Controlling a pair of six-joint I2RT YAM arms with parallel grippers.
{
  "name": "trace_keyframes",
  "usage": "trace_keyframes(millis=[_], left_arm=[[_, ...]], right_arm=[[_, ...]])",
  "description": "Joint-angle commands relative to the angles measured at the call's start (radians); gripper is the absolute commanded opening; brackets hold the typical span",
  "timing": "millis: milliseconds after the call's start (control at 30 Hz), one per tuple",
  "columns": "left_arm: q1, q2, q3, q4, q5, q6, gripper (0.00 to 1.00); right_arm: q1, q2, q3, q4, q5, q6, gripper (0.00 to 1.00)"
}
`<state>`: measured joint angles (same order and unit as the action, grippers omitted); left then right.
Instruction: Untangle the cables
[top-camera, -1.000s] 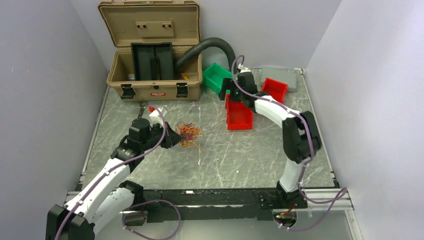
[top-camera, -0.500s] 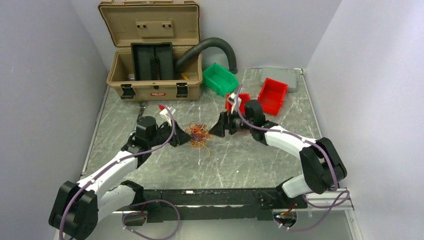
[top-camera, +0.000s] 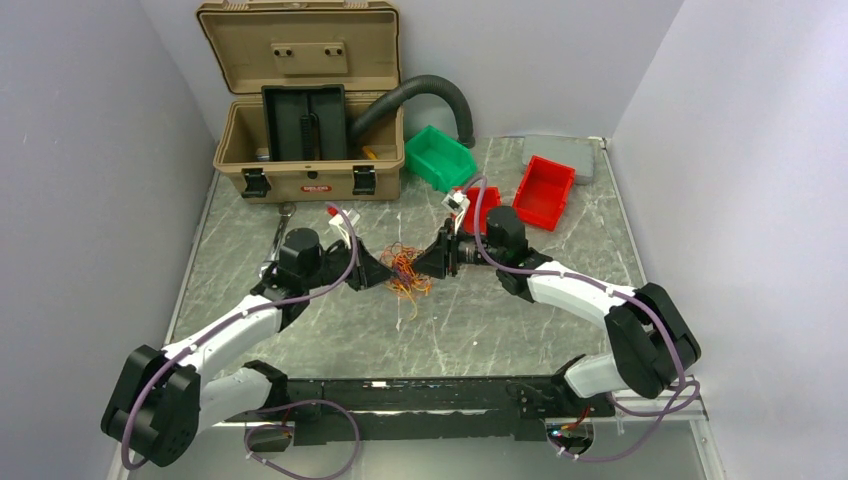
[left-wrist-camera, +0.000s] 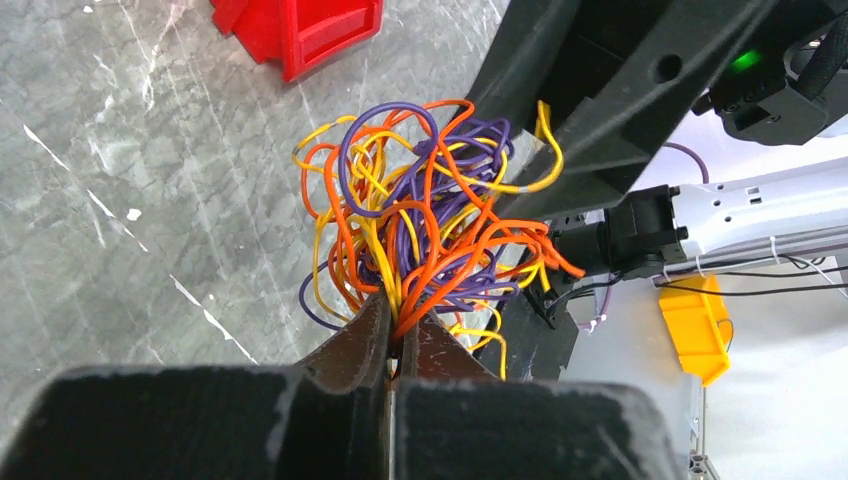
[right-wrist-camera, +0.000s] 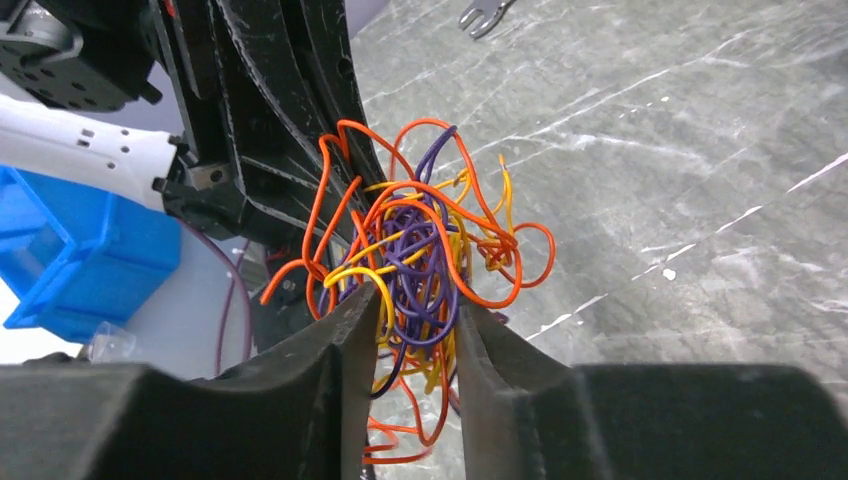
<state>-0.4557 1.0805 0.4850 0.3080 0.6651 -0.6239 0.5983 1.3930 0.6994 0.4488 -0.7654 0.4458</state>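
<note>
Since a second ago the right gripper (top-camera: 432, 262) has swung away from the red plastic bins (top-camera: 545, 190) at the back and come forward to the middle. Meanwhile the left gripper (top-camera: 378, 272) has carried its load slightly rightward.

Behind them on the grey marbled table (top-camera: 500, 320) we see a tan hard plastic case (top-camera: 300, 150) with its lid up, a black corrugated hose (top-camera: 430, 90) and a green plastic bin (top-camera: 440, 155). A metal wrench (top-camera: 278, 232) lies near the left arm.

The two grippers face each other, with only the tangle of hair-thin orange, yellow and purple cables (top-camera: 405, 272) between them.

The left gripper (left-wrist-camera: 397, 320) is clenched tight on the cables (left-wrist-camera: 420, 230), which fan out from its tips. The right gripper (right-wrist-camera: 418, 300) has its jaws partway apart with strands (right-wrist-camera: 430, 260) filling the gap. We cannot tell whether it grips them.

The cables form one loose, knotted ball of loops, lifted well above the table.
</note>
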Motion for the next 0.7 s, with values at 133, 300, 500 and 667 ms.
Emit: trace_keyframes(millis=[133,300,500,667], left_arm=[[-0.005,-0.045,0.066,-0.048,-0.053,0.038,0.09],[-0.005,-0.101,0.091,-0.249,-0.244,0.126,0.16],[-0.005,-0.107,0.153,-0.52,-0.544,0.159,0.0],[-0.006,-0.137,0.152,-0.605,-0.709,0.134,0.0]], right_arm=[[-0.003,-0.038,0.049,-0.14,0.133,-0.029,0.0],[-0.018,-0.142,0.039,-0.316,0.397,-0.049,0.0],[-0.112,-0.245,-0.003,-0.438,0.695,0.038,0.0],[-0.173,-0.323,-0.063,-0.446,0.803,0.105,0.0]])
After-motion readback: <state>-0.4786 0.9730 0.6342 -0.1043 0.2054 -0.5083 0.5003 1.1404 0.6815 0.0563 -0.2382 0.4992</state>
